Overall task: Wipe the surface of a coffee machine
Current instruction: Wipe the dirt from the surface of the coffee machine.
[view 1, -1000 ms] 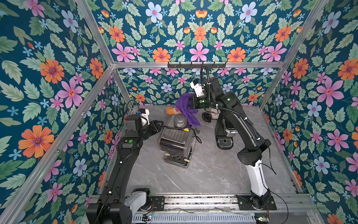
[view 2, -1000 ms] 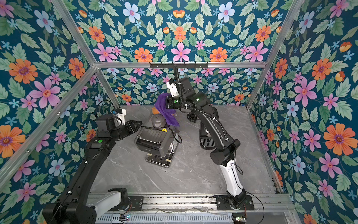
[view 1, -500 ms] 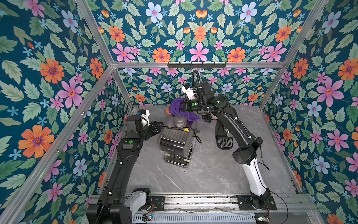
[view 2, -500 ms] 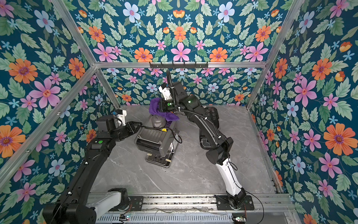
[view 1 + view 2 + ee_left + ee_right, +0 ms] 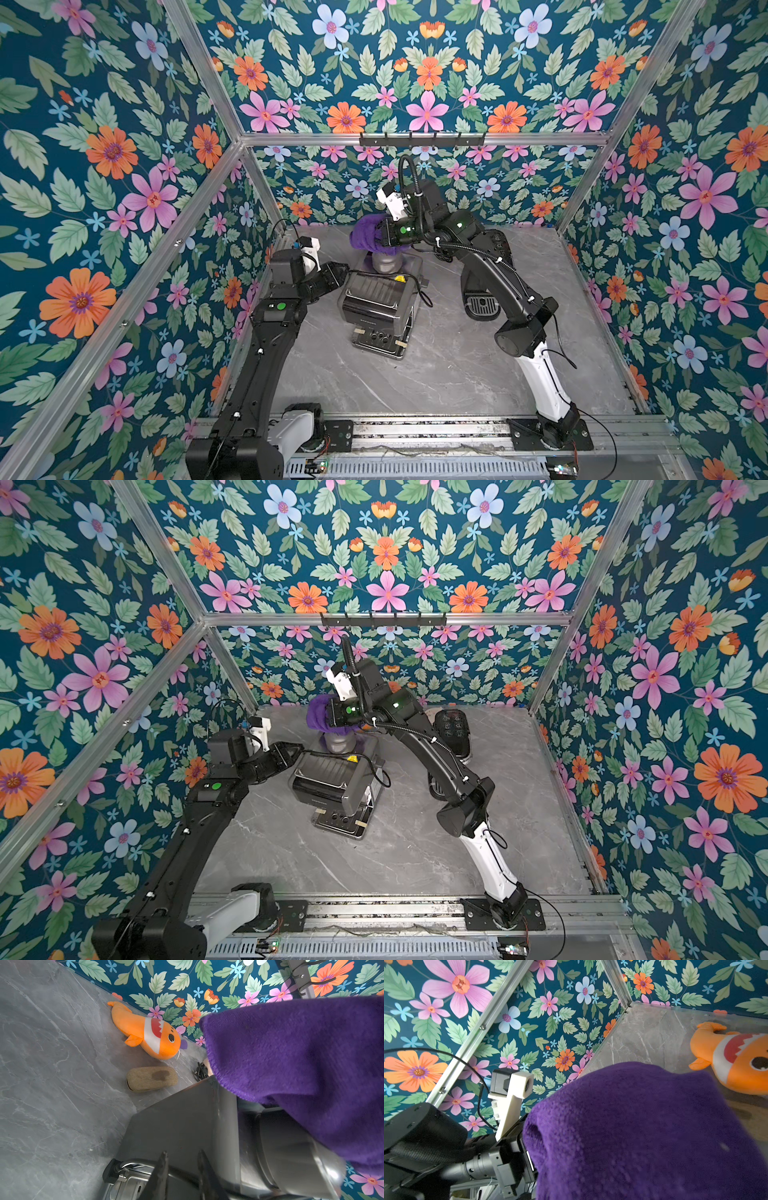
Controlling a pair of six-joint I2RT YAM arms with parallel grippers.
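My right claw (image 5: 380,237) is pressed together on the purple cloth (image 5: 363,232). The cloth is bunched up, so a fat soft wad sticks out to rub with. Right under that claw is the round grey top of the coffee machine (image 5: 380,299), and the cloth touches it. My left claw (image 5: 180,1155) has its fingers a little apart at the machine's side, I think to stop it sliding. Farther out lies an orange toy fish (image 5: 145,1030).
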